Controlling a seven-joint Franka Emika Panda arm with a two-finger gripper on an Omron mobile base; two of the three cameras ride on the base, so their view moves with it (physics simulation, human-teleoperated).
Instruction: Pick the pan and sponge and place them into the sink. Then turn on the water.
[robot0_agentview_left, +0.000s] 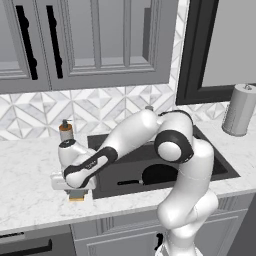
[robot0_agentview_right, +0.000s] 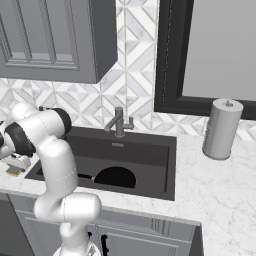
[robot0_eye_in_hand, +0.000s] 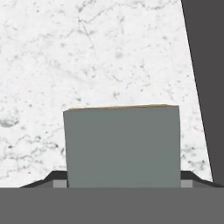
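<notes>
The sponge (robot0_eye_in_hand: 122, 146), grey-green on top with a yellow underside, lies on the white marble counter just left of the sink (robot0_agentview_left: 220, 167). My gripper (robot0_eye_in_hand: 122, 180) is down over it, and a dark fingertip (robot0_eye_in_hand: 59, 178) presses against each of its sides. From the left base view the hand (robot0_agentview_left: 75, 181) covers most of the sponge (robot0_agentview_left: 76, 197), leaving a yellow edge showing. The black pan (robot0_agentview_left: 157, 175) rests inside the sink, handle pointing left. In the right base view the pan (robot0_agentview_right: 115, 177) sits at the basin's front and the sponge (robot0_agentview_right: 13, 171) peeks out at the far left.
A grey faucet (robot0_agentview_right: 119, 122) stands behind the sink (robot0_agentview_right: 150, 150), and no water runs from it. An orange-topped soap dispenser (robot0_agentview_left: 65, 131) is at the wall behind my hand. A paper towel roll (robot0_agentview_right: 221, 129) stands right of the sink. Cabinets hang overhead.
</notes>
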